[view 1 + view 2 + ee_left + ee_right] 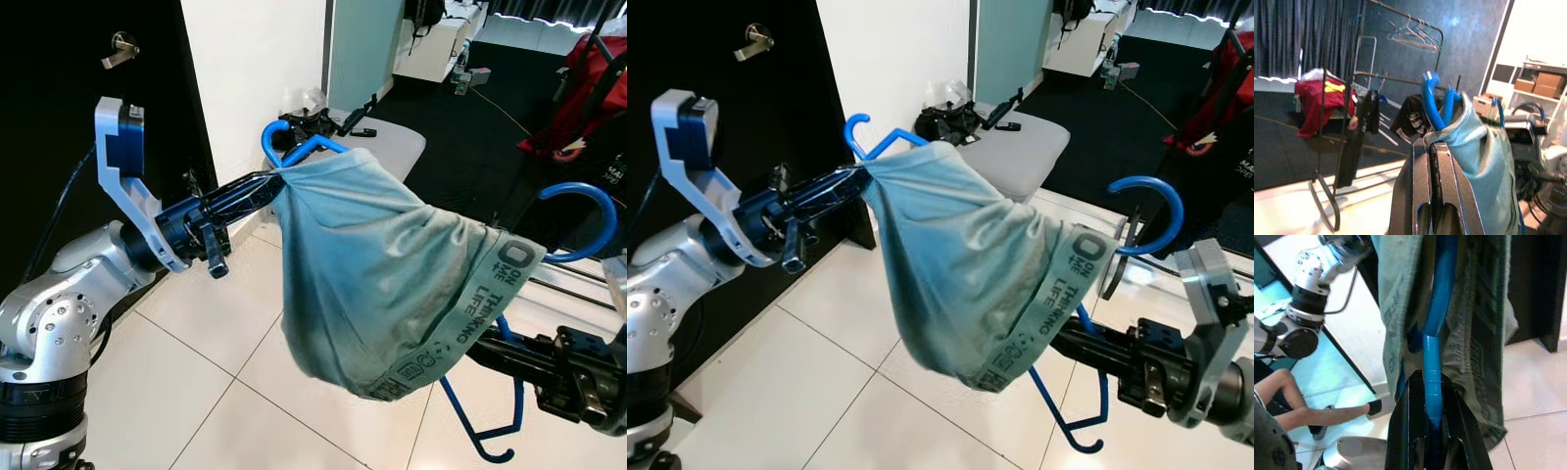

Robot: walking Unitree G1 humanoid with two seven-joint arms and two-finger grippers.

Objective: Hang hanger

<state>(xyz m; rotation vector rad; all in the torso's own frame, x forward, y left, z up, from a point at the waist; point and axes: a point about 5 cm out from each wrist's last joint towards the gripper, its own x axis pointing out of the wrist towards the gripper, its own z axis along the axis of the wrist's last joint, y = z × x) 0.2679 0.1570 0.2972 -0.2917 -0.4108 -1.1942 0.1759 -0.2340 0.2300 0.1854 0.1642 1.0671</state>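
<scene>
We hold a light blue garment (382,269) on a blue hanger (1073,387) up between both arms, over the white tiled floor (196,392).

Left of the garment, our left gripper (269,186) pinches its edge, fingers closed. Below-right of the garment, our right gripper (1432,396) clamps the hanger's bar.

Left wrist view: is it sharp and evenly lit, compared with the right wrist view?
Left wrist view: soft, bluish cast, dark around the clothes rack, left gripper close and blurred. Right wrist view: brighter, blue hanger and right gripper clearer, pale floor washed out.
</scene>
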